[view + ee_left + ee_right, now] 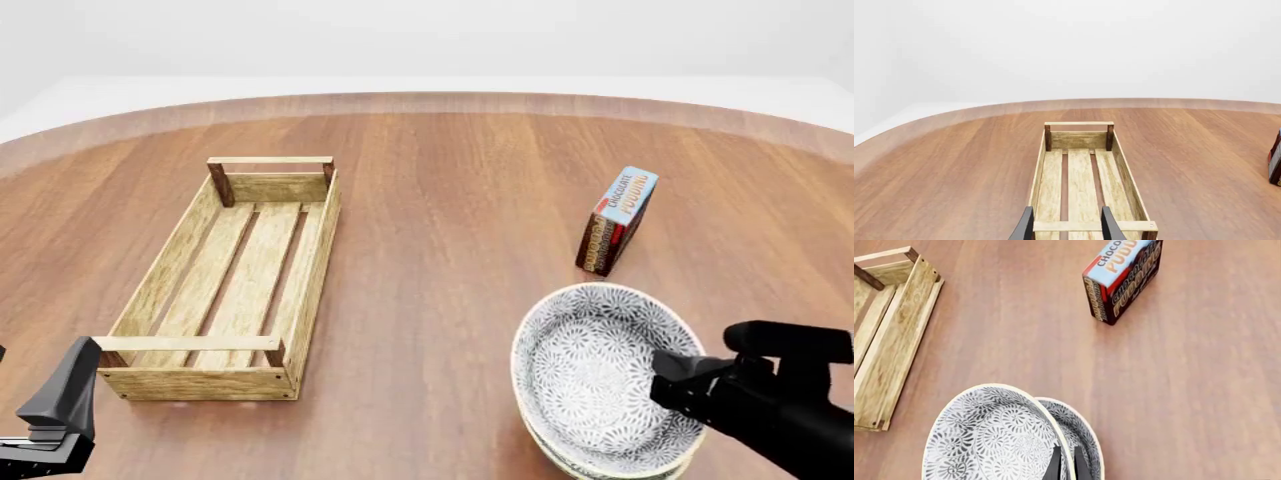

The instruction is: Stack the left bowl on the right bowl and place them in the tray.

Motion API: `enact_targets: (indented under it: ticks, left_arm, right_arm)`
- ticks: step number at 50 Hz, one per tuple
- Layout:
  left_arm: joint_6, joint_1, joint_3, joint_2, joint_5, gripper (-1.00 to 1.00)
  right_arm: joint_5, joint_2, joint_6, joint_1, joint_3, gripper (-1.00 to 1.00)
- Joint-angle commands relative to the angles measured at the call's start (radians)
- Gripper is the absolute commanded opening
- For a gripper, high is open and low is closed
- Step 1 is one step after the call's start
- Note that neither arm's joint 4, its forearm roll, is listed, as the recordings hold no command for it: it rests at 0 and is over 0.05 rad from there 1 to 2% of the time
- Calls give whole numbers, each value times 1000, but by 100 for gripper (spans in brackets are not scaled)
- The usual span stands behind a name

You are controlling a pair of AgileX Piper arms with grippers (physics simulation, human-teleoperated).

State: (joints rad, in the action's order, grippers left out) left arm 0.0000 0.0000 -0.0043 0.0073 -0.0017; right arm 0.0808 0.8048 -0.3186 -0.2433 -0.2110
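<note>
Two grey-patterned bowls are at the front right of the table. The upper bowl is held tilted above the lower bowl. My right gripper is shut on the upper bowl's rim at its right side. The long wooden tray lies at the left with nothing in it. My left gripper hovers open just in front of the tray's near end rail, holding nothing.
A small upright blue-and-red pudding box stands behind the bowls, to the right of the tray. The round wooden table's far edge curves behind everything.
</note>
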Motion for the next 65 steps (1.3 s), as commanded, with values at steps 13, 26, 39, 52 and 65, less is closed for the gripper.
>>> enact_targets:
  ticks: [13,26,39,52,65]
  left_arm:
    - [0,0,0,0,0,100]
    - [0,0,0,0,0,100]
    - [0,0,0,0,0,100]
    - [0,0,0,0,0,100]
    - [0,0,0,0,0,100]
  right_arm:
    - [-98,69,4,31,45,-100]
    - [-116,98,23,39,44,100]
    - [-112,88,22,45,47,100]
    - [-40,31,34,53,21,100]
    - [179,-168,56,107,-3,100]
